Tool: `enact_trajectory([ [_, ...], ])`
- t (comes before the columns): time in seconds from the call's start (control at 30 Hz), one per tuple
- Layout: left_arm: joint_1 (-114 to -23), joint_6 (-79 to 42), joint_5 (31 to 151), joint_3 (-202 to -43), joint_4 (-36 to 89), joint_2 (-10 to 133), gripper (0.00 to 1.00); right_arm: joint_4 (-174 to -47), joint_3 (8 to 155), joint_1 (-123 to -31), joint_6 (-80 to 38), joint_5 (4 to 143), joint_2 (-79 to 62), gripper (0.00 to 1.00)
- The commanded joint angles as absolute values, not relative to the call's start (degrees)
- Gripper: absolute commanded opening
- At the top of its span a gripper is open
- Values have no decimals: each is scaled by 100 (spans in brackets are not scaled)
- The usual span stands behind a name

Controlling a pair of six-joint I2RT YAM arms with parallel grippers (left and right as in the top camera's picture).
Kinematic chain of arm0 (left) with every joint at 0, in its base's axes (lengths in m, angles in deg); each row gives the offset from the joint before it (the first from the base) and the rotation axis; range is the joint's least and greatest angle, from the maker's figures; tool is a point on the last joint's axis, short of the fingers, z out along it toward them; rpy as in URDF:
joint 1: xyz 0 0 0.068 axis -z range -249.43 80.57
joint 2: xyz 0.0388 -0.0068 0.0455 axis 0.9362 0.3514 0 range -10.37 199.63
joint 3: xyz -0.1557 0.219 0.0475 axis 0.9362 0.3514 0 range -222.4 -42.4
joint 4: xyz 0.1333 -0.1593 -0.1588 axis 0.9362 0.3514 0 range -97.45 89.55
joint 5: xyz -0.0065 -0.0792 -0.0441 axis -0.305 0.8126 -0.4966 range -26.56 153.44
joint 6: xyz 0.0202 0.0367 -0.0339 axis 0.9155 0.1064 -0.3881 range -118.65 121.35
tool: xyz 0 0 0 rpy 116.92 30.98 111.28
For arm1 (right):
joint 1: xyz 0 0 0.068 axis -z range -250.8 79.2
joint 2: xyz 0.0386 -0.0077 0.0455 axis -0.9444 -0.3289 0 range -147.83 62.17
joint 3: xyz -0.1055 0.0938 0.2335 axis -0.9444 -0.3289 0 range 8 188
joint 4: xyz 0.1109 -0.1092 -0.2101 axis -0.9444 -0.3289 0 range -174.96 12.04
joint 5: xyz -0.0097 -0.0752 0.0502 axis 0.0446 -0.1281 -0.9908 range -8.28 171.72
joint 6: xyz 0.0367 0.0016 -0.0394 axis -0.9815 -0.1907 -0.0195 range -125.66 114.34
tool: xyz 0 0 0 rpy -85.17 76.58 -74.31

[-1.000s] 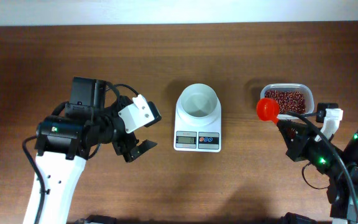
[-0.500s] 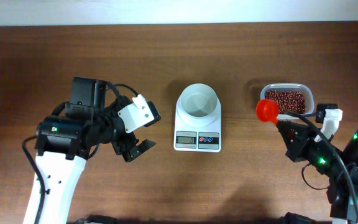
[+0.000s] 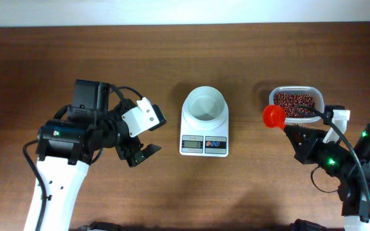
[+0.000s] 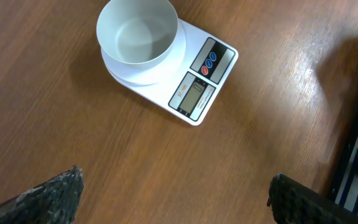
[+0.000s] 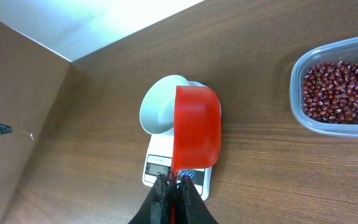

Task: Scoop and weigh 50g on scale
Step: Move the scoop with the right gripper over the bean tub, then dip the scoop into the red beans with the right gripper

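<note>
- The table [image 3: 185, 51] carries the scale in the middle and a clear tub to its right.
- The left pincer [image 3: 145, 136] hangs just left of the scale, fingers spread wide and holding nothing.
- The right pincer [image 5: 174, 180] is clamped together on the handle of the orange scoop.
- The scale [image 3: 204, 123] stands at the table's centre with its display facing the robot. The reading is too small to make out.
- Its white bowl [image 3: 205, 104] is bare inside, so by the look of it nothing has been weighed yet.
- The tub [image 3: 321, 102] sits well to the right of the scale and holds all the beans [image 3: 293, 102] on show, a full layer across its floor.
- The scoop [image 3: 274, 116] is between scale and tub, just beside the tub's left edge. From overhead its cup shows plain orange with no beans visible.
- I judge the task barely begun: filling the scoop, tipping it into the bowl and topping up to the target are all left.
</note>
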State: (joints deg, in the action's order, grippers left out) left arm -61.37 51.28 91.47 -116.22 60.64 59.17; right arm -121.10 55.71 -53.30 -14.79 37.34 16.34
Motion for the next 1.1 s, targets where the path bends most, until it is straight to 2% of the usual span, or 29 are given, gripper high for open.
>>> enact_trajectory([
  [0.0,-6161,5159,9145,-11741,6060,5895,99,-12105,5656,-5310,-1511,3738,1641,4],
  [0.37,-6161,5159,9145,-11741,6060,5895,99,-11832,5656,-5310,-1542,4947,1545,4],
  [0.47,-6161,5159,9145,-11741,6060,5895,99,-11677,5684,-5310,-1555,5137,1171,4],
  [0.57,-6161,5159,9145,-11741,6060,5895,99,-11734,6010,-5310,-1548,5978,756,4],
  [0.7,-6161,5157,9145,-11741,6060,5895,99,-12265,6790,-5317,-836,6719,183,4],
  [0.83,-6161,5159,9145,-11741,6060,5895,99,-12285,6841,-5317,-602,7191,-385,4],
  [1.07,-6161,5159,9145,-11741,6060,5895,99,-11550,6841,-5317,-436,7165,-1985,4],
])
